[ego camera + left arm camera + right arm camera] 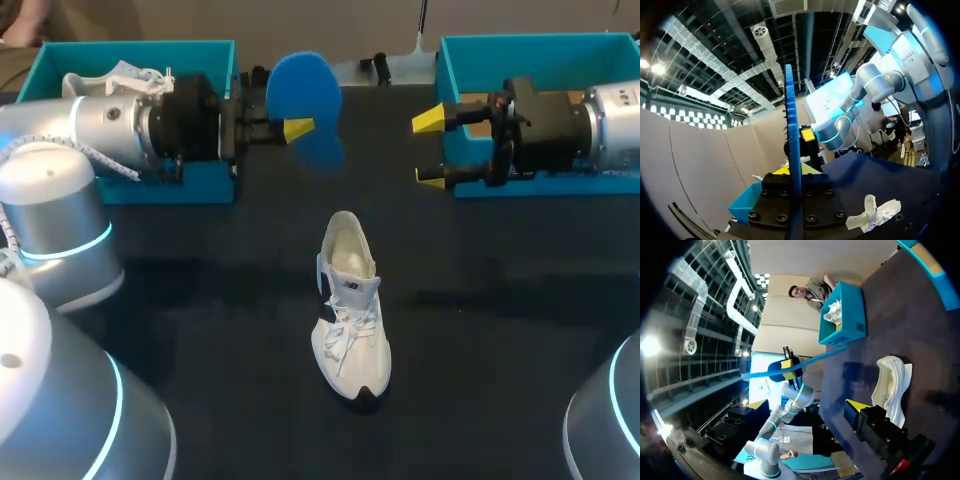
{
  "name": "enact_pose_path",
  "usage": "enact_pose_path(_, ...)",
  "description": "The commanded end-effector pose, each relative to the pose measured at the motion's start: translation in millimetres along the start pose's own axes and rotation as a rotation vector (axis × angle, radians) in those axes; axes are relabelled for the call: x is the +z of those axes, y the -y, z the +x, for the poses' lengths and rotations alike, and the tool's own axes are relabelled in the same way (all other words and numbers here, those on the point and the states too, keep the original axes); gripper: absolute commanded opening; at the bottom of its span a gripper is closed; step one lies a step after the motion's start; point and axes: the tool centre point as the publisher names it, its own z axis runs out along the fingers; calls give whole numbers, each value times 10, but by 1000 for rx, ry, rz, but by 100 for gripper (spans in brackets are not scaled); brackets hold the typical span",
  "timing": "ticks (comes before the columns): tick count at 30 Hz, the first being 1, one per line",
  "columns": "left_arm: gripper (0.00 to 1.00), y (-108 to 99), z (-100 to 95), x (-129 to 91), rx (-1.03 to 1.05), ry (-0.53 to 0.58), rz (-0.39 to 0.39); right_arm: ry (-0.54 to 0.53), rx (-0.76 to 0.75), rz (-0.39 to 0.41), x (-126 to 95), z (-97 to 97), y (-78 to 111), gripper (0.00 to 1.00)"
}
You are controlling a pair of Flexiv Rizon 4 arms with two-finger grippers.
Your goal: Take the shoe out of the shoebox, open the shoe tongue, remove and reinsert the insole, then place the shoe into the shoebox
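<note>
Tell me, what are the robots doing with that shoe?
The left pincer holds up a flat blue foam insole. The white lace-up sneaker sits untouched on the black table between both arms. The right pincer hangs open and empty by a teal cardboard shoebox.
</note>
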Motion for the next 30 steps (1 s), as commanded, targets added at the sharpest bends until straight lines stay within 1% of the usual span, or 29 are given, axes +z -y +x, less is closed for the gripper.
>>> enact_pose_path(1, 0, -5, 38, 4, 220, 21, 11, 3, 1, -1, 18, 4, -4, 100)
enact_pose_path(3, 0, -5, 38, 4, 220, 21, 11, 3, 1, -1, 18, 4, -4, 100)
enact_pose_path(4, 0, -5, 42, 6, 240, 19, 23, 3, 1, -1, 18, 4, -4, 100)
enact_pose_path(5, 0, -2, 35, 2, 281, 4, 23, 3, 1, -1, 18, 4, -4, 100)
enact_pose_path(6, 0, -3, 39, 1, 366, -7, 19, 3, 1, -1, 18, 4, -4, 100)
enact_pose_path(8, 0, 8, 39, -3, 396, -13, 25, 3, 1, -1, 18, 4, -4, 100)
enact_pose_path(9, 0, 9, 43, -5, 449, -19, 26, 3, 1, -1, 18, 4, -4, 100)
enact_pose_path(10, 0, 13, 47, -7, 449, -17, 29, 3, 1, -1, 18, 4, -4, 100)
enact_pose_path(12, 0, 16, 52, -17, 522, -30, 15, 3, 1, -1, 18, 4, -4, 100)
enact_pose_path(17, 0, -3, 47, -54, 620, -31, -8, 3, 1, -1, 18, 4, -4, 100)
enact_pose_path(19, 0, -11, 38, -71, 709, -41, -26, 3, 1, -1, 18, 4, -4, 100)
enact_pose_path(24, 0, -29, 43, -73, 832, -40, -31, 3, 1, -1, 18, 4, -4, 100)
enact_pose_path(26, 0, -47, 51, -72, 908, -37, -38, 3, 1, -1, 18, 4, -4, 100)
enact_pose_path(30, 0, -81, 71, -72, 984, -47, -55, 3, 1, -1, 18, 4, -4, 100)
